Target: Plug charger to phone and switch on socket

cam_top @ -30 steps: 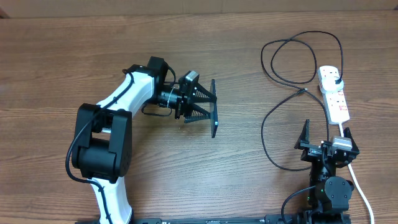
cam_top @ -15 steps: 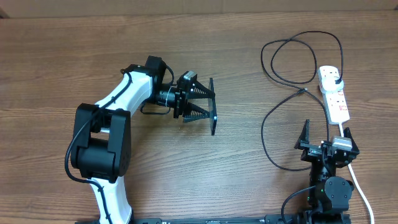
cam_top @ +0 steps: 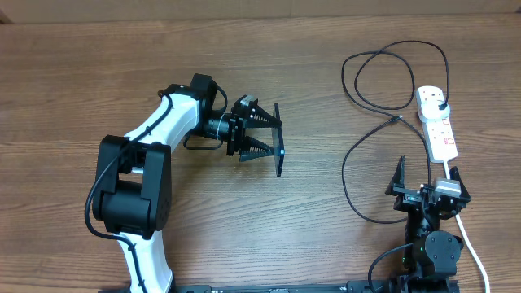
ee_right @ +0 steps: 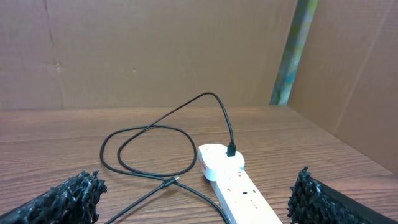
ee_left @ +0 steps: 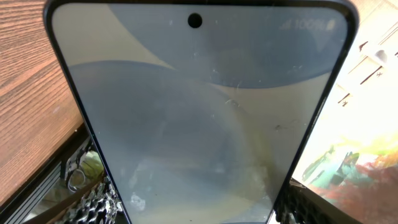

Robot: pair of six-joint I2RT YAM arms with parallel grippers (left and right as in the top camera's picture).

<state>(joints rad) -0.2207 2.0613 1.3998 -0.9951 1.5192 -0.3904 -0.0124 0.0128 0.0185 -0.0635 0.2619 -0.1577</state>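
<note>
Backward toward its arm has crept the left gripper (cam_top: pixel 274 138), clamped on the slim, dark-edged, pale-blue-screened phone (ee_left: pixel 199 124); right gripper (cam_top: pixel 427 183) gapes wide and empty, long white plastic power strip (cam_top: pixel 437 124) just ahead of it.

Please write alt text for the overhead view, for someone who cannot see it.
The left gripper holds the phone on edge over a wooden table. At right, the looping black charger is plugged into the white socket; the right gripper stands open nearby.
</note>
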